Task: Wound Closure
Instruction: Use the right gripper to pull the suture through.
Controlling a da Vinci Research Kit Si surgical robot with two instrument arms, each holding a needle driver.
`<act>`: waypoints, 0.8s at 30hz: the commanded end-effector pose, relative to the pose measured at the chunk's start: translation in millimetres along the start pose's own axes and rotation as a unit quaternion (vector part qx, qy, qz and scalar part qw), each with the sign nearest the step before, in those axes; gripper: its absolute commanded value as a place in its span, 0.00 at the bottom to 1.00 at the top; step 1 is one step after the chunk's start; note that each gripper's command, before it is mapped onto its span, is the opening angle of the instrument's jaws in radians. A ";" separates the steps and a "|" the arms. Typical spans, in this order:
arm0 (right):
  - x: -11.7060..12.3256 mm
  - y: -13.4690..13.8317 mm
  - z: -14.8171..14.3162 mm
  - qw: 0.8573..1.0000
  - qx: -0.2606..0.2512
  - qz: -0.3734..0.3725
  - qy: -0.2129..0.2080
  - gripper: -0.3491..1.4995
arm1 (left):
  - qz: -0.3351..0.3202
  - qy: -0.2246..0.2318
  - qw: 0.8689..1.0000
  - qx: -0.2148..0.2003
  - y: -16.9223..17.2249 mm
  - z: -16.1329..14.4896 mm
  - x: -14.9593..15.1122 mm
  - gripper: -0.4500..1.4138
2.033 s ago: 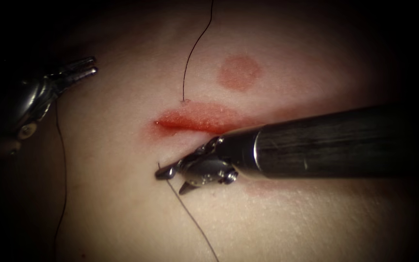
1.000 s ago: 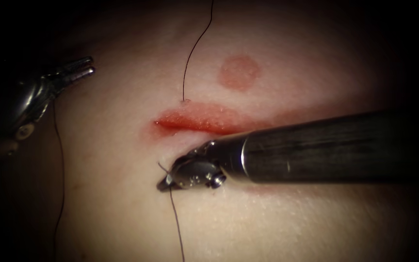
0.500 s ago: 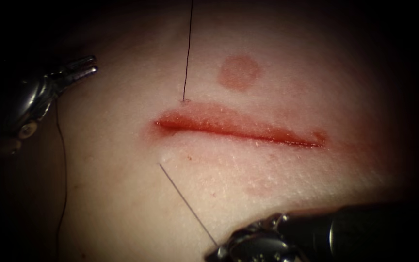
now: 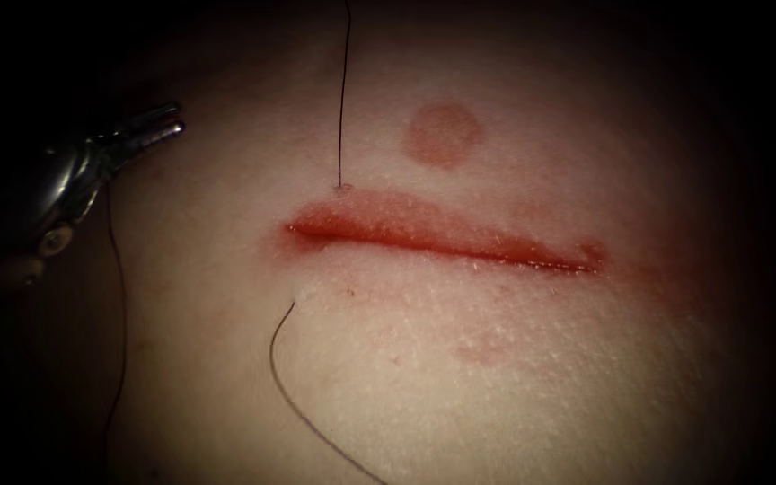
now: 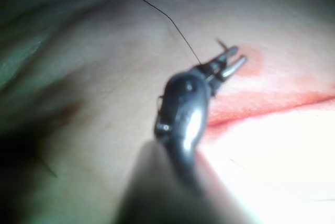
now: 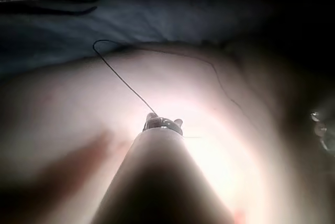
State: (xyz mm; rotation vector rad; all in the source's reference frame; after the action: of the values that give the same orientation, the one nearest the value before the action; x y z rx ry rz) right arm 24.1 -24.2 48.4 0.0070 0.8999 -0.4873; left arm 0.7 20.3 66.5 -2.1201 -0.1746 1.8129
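The cut [image 4: 442, 235] runs across the tissue [image 4: 514, 386], rimmed with red fluid. Near its left end, thread [image 4: 343, 99] enters the skin just above the cut. It comes out just below and trails off in a slack curve [image 4: 278, 377]. My left tool [image 4: 168, 123] hovers far left of the cut, its jaws a little apart and holding the needle. The left wrist view gives the same: left tool [image 5: 234, 59] with parted jaws and thread [image 5: 157, 9] running to them. In the right wrist view, thread [image 6: 120, 80] runs straight into the tip of my right tool [image 6: 163, 123], which grips it.
A round red mark [image 4: 443, 135] lies on the skin above the cut. Another strand of thread [image 4: 121, 341] hangs down the tissue's left side below the left tool. A faint pink patch [image 4: 482, 346] sits below the cut.
The right tool took the thread where it leaves the skin and pulled it down and right, out of the endoscope view. The upper strand straightened; the lower strand went from taut to slack.
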 end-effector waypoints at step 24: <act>-1.7 -0.1 -6.7 0.987 0.073 0.145 0.017 0.94 | -0.001 0.002 1.000 -0.001 -0.3 0.8 -0.9 0.05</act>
State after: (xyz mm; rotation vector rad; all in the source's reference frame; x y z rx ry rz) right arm 18.3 -21.7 45.4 0.2845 0.8701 -0.2723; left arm 0.4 20.6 66.6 -2.1225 -0.1768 1.8082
